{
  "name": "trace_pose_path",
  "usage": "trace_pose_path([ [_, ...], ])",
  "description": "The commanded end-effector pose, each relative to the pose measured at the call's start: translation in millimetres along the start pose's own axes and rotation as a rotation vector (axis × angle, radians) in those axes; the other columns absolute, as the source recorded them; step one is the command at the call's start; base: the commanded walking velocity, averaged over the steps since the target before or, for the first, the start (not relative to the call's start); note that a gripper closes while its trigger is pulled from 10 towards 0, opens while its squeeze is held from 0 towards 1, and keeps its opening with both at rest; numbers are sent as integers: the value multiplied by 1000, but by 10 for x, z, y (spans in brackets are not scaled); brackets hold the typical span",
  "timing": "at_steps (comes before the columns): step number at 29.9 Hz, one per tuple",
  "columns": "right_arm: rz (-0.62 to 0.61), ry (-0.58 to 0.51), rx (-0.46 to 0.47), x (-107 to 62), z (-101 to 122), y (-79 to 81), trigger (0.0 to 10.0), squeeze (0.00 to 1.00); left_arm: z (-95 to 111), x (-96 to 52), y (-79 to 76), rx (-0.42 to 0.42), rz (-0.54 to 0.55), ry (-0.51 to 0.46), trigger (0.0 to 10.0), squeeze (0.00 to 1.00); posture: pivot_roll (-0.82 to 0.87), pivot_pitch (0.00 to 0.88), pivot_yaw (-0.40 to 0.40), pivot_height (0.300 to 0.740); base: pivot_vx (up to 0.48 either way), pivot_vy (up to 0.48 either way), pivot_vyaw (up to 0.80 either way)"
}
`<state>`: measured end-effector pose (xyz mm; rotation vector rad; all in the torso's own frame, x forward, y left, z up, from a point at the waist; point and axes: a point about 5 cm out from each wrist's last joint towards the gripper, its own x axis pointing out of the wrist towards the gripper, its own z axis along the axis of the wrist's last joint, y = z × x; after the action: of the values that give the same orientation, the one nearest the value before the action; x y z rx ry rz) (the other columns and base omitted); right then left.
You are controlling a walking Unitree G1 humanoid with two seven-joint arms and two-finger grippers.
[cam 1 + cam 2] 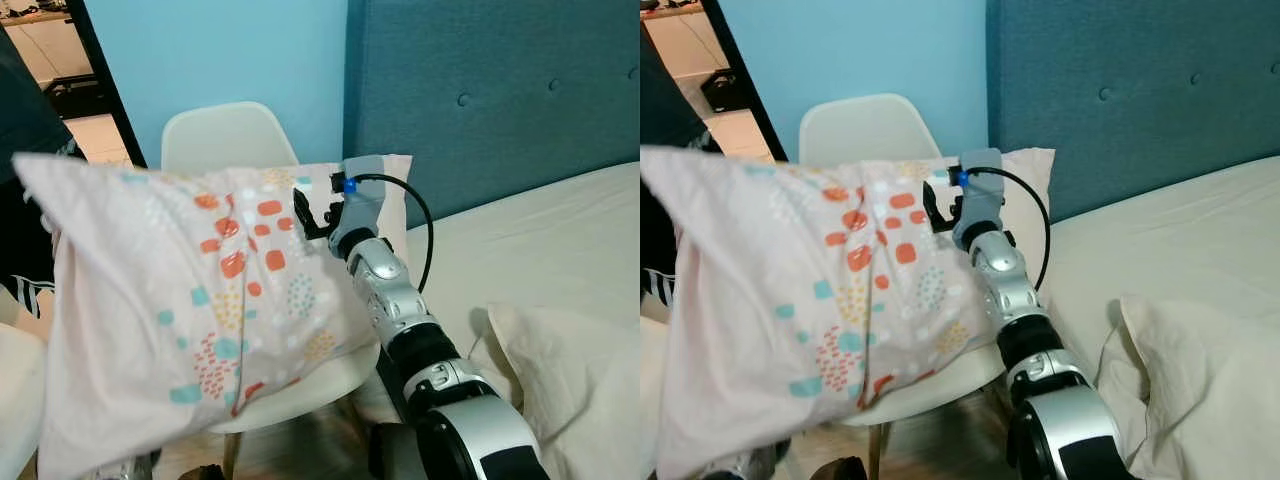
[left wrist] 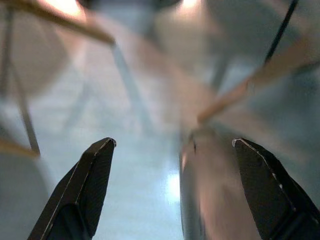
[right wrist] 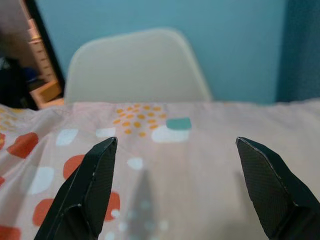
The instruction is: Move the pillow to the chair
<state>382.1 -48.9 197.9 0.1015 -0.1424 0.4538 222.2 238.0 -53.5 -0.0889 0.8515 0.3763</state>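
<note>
The pillow (image 1: 200, 310), bearing no legible writing, lies lengthwise across the chair (image 1: 225, 135), just ahead of the right hand (image 1: 305, 215), whose fingers are spread apart.

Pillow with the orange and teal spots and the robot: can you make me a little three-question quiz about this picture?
1. True or false: the pale pink pillow with orange and teal spots lies flat on the cream bed.
2. Which comes up behind the pillow? A) white plastic chair B) wooden stool C) green sofa
3. Fill in: the right gripper has its black fingers spread ____ over the pillow.

Key: 1 false, it is over the chair's seat. 2 A. 3 open.
</note>
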Motion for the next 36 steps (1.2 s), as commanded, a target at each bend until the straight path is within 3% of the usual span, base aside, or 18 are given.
trace_pose_path([
  [1, 61, -18, 40, 2, 34, 82, 10000, 0, -70, -5, 61, -14, 18, 29, 10000, 0, -107, 29, 50, 545, 0, 0, 0],
  [4, 127, -27, 82, -18, 41, 139, 10000, 0, -212, -28, 227, -8, 103, 73, 10000, 0, -104, 27, 48, 560, 0, 0, 0],
  [9, 127, -9, 84, -17, 19, 136, 10000, 0, -238, -47, 453, -27, 204, 90, 10000, 0, -92, 20, 44, 580, 0, 0, 0],
  [12, 131, -5, 86, -19, 13, 138, 10000, 0, -223, -47, 493, -34, 212, 90, 10000, 0, -90, 17, 43, 590, 0, 0, 0],
  [17, 166, 61, 54, -21, -55, 183, 10000, 0, -126, -27, 438, -76, 135, 42, 10000, 0, -89, 11, 45, 610, 0, 0, 0],
  [18, 256, 197, -26, -62, -240, 262, 10000, 0, -42, -13, 360, -64, 97, -2, 10000, 0, -93, 7, 44, 615, 0, 0, 0],
  [21, 359, 293, -99, -136, -398, 329, 10000, 0, 25, -6, 295, -50, 77, -34, 10000, 0, -93, 6, 44, 615, 0, 0, 0],
  [24, 524, 364, -67, -283, -531, 432, 10000, 0, 97, 2, 177, -12, 37, -67, 10000, 0, -97, 8, 42, 615, 0, 0, 0],
  [26, 622, 388, -109, -365, -575, 489, 10000, 0, 86, 2, 141, 6, 26, -61, 10000, 0, -97, 8, 42, 615, 0, 0, 0],
  [28, 740, 479, -142, -505, -688, 538, 10000, 0, -51, -8, 126, 46, 32, 6, 10000, 0, -100, 13, 46, 615, 0, 0, 0],
  [31, 808, 552, -172, -611, -775, 552, 10000, 0, -225, -28, 132, 76, 34, 87, 10000, 0, -96, 21, 44, 615, 0, 0, 0],
  [36, 774, 610, -225, -629, -844, 504, 10000, 0, -471, -74, 163, 99, 16, 192, 10000, 0, -95, 23, 43, 615, 0, 0, 0],
])
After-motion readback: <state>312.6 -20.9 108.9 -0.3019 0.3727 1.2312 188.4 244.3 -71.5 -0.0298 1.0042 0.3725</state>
